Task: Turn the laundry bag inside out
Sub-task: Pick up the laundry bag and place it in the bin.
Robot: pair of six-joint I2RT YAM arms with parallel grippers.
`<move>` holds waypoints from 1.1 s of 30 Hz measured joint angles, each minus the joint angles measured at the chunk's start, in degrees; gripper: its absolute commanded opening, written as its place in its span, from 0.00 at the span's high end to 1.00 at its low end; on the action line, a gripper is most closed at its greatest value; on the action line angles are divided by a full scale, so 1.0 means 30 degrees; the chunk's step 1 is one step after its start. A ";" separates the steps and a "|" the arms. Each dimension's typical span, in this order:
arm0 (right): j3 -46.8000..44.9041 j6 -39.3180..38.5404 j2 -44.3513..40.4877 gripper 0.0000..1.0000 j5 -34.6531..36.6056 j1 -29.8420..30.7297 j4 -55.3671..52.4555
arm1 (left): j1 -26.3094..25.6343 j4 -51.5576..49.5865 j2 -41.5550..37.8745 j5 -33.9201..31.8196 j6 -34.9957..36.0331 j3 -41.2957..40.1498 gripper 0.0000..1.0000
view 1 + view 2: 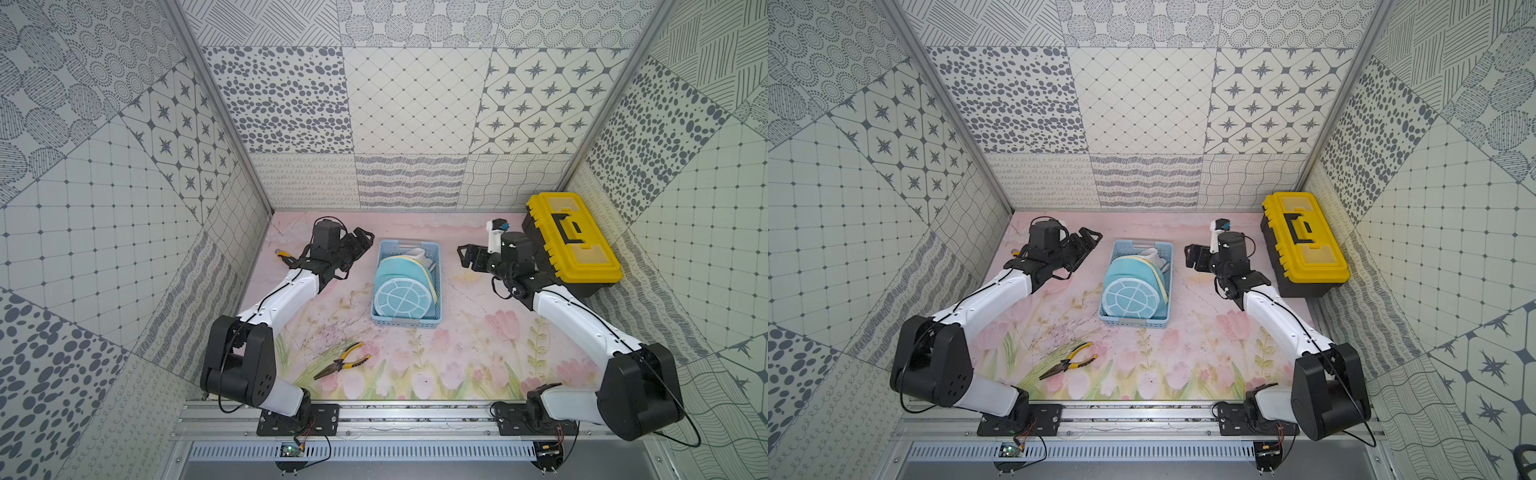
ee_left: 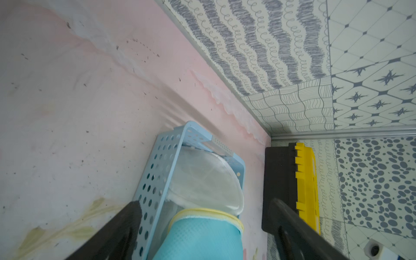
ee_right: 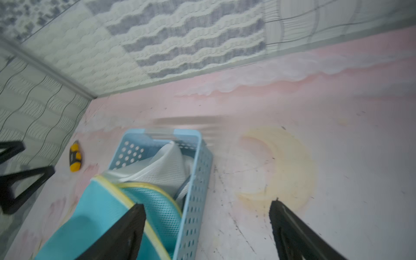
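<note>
Top views: the pink floral tabletop mat point(image 1: 465, 345) is taking up the whole floor, boxed in by grey-and-white patterned wall panels point(image 1: 415, 99) on three sides.
Toolbox: the yellow-lidded black plastic toolbox point(image 1: 571, 243) is sitting in the far right corner, its near end partly hidden behind the right arm.
Basket: the pale blue perforated plastic basket point(image 1: 437, 286) is standing mid-table between the two arms, with open mat on both sides.
Laundry bag: the turquoise mesh laundry bag with yellow trim point(image 1: 401, 291) is lying in the basket, bulging above the rim; its white mesh part point(image 3: 162, 166) is filling the far end.
Left gripper point(image 1: 360, 241): hanging just left of the basket, jaws spread wide, gripping nothing.
Right gripper point(image 1: 465, 255): hovering right of the basket, jaws wide apart, empty.
Pliers: yellow-handled pliers point(image 1: 343, 361) are lying on the near mat, well apart from the basket.
Screwdriver: a yellow-and-black screwdriver handle point(image 3: 75, 158) is peeking out by the left wall, mostly hidden behind the left arm in both top views.
</note>
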 measured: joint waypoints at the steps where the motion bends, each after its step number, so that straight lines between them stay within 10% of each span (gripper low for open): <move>1: 0.0255 -0.0532 0.0131 0.08 -0.0532 0.0765 -0.0058 | -0.0189 -0.0488 -0.0211 0.0117 0.0080 0.0138 0.05; 8: 0.0517 -0.4707 0.1268 0.24 -0.3636 0.5042 -0.1319 | -0.1078 -0.4262 -0.1938 0.0831 0.1013 0.0758 0.04; 21: 0.1035 -0.7300 0.3177 0.41 -0.3854 0.5362 -0.2907 | -0.1275 -0.8429 -0.3184 0.1989 0.2943 0.1086 0.03; 30: 0.1603 -0.7890 0.4218 0.98 -0.3206 0.5413 -0.3024 | -0.1486 -0.9588 -0.3395 0.2215 0.4473 0.1778 0.03; 33: 0.1923 -0.7985 0.4175 1.00 -0.3038 0.5399 -0.3177 | -0.1690 -1.0003 -0.3264 0.2353 0.5115 0.2106 0.03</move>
